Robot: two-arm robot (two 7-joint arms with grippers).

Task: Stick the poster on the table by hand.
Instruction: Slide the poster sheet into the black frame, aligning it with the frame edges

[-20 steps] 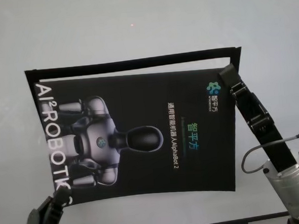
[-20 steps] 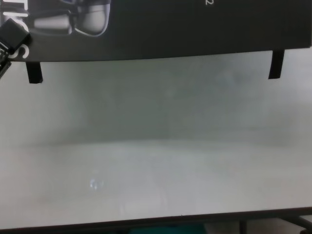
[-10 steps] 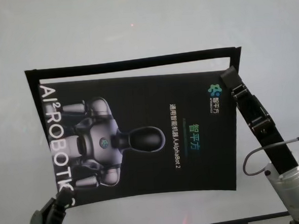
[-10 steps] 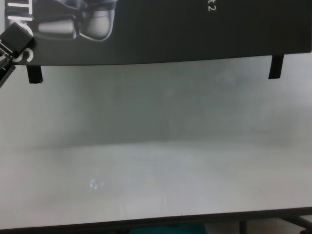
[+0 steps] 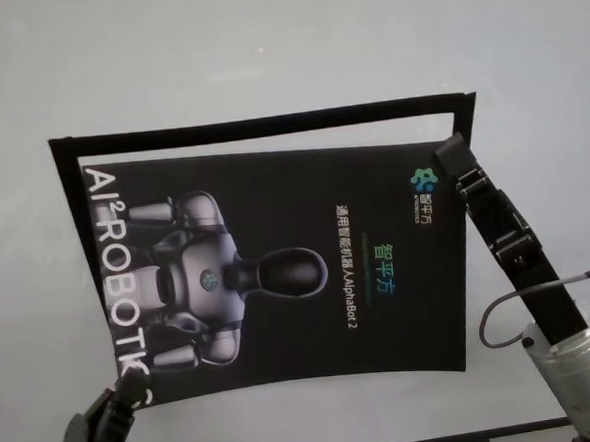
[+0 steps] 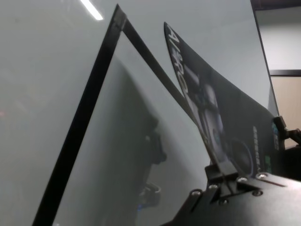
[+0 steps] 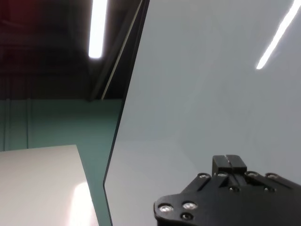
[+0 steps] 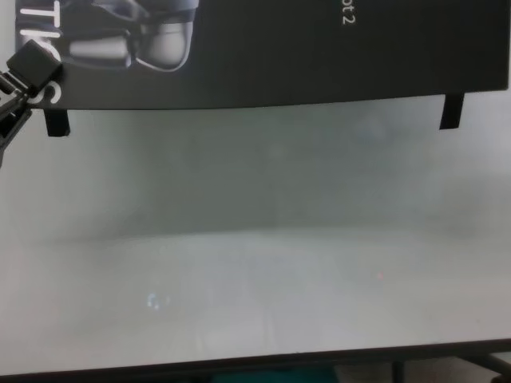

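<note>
Wide plain white glossy table (image 5: 264, 43): bare surface takes up the scene; a thin black rectangular outline (image 5: 269, 119) is marked on it, apparently the target frame for the sheet.

Large glossy black rectangular poster (image 5: 288, 271), silver-grey robot figure and white lettering: sits mid-table, mostly inside the outline but skewed. Far edge falls short of the far line, left edge runs diagonal to the left line. In the left wrist view the sheet (image 6: 221, 122) arcs up clear of the tabletop, so it is held aloft, not yet pressed flat. Judgement: kept raised so it can be squared to the frame before sticking.

Right hand (image 5: 448, 156), black block fingertip on a grey jointed linkage: at the poster's far right corner, pressed together, seemingly nipping the edge there.

Left hand (image 5: 125, 394): at the near left corner, closed on the sheet; chest view shows its tip (image 8: 33, 65) over the lettering. Diagonal corner holds keep the sheet taut.

Two small black tape strips (image 8: 56, 121) (image 8: 452, 112): show past the near edge, the ends of the outline's side lines.
</note>
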